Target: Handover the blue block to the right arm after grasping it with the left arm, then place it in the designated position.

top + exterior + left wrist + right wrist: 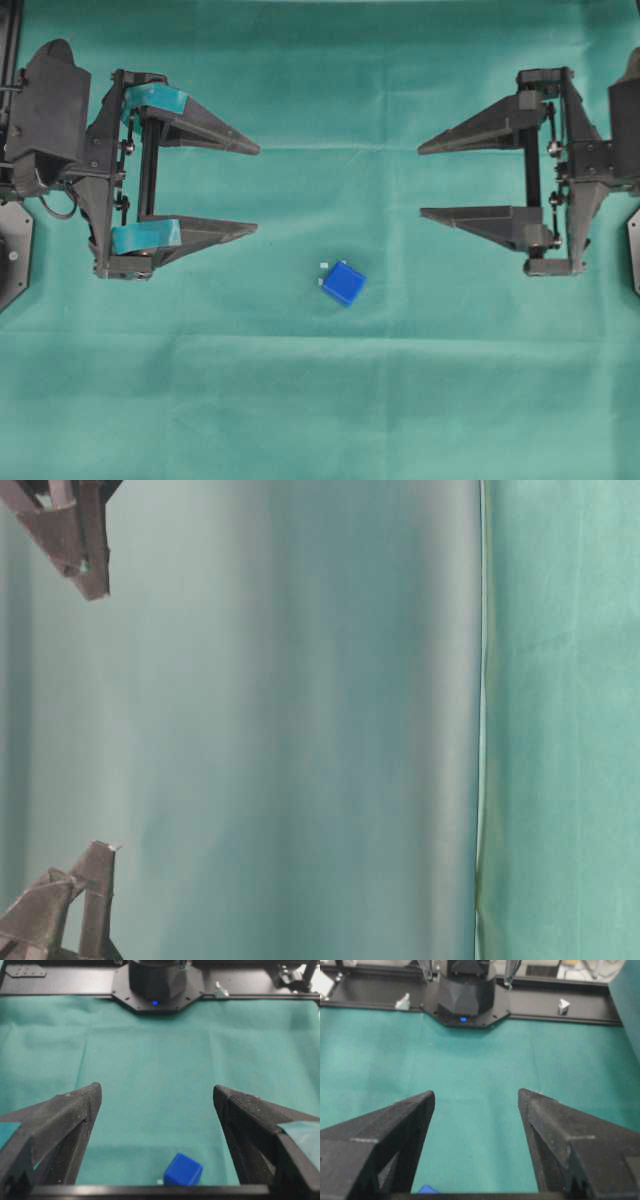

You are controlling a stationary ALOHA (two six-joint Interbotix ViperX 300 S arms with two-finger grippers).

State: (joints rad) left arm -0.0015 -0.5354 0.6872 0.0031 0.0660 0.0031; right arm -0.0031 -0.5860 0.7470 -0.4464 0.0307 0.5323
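- While both sets of jaws stand spread and empty, the left gripper (255, 190) could nudge the blue block (344, 283) askew if it descends off-centre, since the cube sits turned.
- Between the left gripper and the right gripper (420, 182), the block lies on the desk (320, 420), nearer than both, touching neither.
- Two white marks (323, 266) peek out at its left edge.

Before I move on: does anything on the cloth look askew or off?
Yes. The small bright blue cube sits rotated and offset over the white corner marks on the green cloth; two marks peek out at its upper left. Both the teal-taped left gripper and the all-black right gripper are open, holding nothing.
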